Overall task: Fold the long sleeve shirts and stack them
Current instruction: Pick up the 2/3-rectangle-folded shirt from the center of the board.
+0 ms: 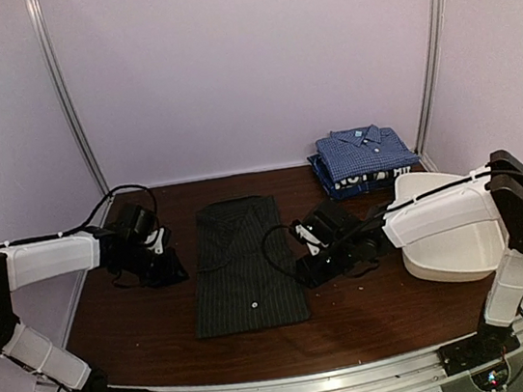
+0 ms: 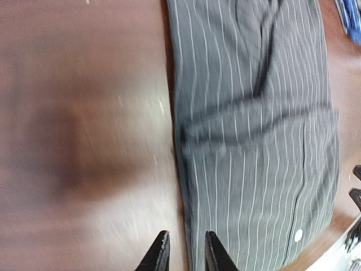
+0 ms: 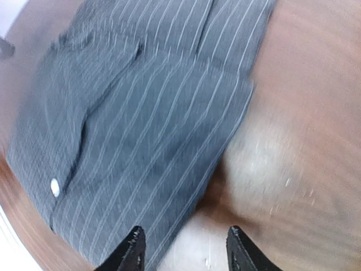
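Note:
A dark charcoal pinstriped shirt (image 1: 244, 265) lies folded flat in the middle of the table, collar away from me and a white button (image 2: 298, 235) near its front hem. A blue checked shirt (image 1: 364, 150) sits folded on top of a navy shirt with white lettering (image 1: 357, 181) at the back right. My left gripper (image 1: 166, 258) hovers by the charcoal shirt's left edge. In the left wrist view its jaws (image 2: 186, 240) stand slightly apart, holding nothing. My right gripper (image 1: 306, 248) is at the shirt's right edge. In the right wrist view (image 3: 185, 234) it is open wide and empty.
A white oblong tub (image 1: 453, 237) stands at the right, partly under my right arm. The brown tabletop (image 1: 357, 319) shows bare wood in front of the shirt. Pale walls and metal posts enclose the back and sides.

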Tool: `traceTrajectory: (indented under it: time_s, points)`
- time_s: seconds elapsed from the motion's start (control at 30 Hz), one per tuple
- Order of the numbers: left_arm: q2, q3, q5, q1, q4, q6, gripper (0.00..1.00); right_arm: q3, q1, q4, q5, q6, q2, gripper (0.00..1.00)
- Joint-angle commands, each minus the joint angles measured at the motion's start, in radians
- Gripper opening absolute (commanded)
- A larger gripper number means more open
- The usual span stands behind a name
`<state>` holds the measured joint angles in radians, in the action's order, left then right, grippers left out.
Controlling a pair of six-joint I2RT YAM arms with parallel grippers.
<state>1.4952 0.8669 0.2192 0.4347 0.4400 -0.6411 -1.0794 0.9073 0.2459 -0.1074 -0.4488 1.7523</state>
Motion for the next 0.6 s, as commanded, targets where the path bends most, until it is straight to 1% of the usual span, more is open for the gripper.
traceTrajectory:
  time_s: [0.0, 0.13, 0.27, 0.37, 0.57]
  points:
    - [-0.097, -0.086, 0.041, 0.057, 0.04, -0.058, 0.23, 0.101, 0.038, -0.021, -0.042, -0.079, -0.074, 0.46]
    - [-0.165, -0.172, 0.049, 0.108, 0.041, -0.121, 0.23, 0.156, 0.07, -0.052, -0.07, -0.119, -0.095, 0.43]
    - [-0.214, -0.23, 0.055, 0.157, 0.04, -0.17, 0.23, 0.165, 0.094, -0.056, -0.073, -0.134, -0.087, 0.42]
    - [-0.249, -0.261, 0.062, 0.17, 0.052, -0.19, 0.23, 0.164, 0.11, -0.057, -0.073, -0.141, -0.073, 0.41]
    - [-0.289, -0.29, 0.076, 0.186, 0.064, -0.21, 0.23, 0.167, 0.134, -0.02, -0.051, -0.15, -0.042, 0.35]
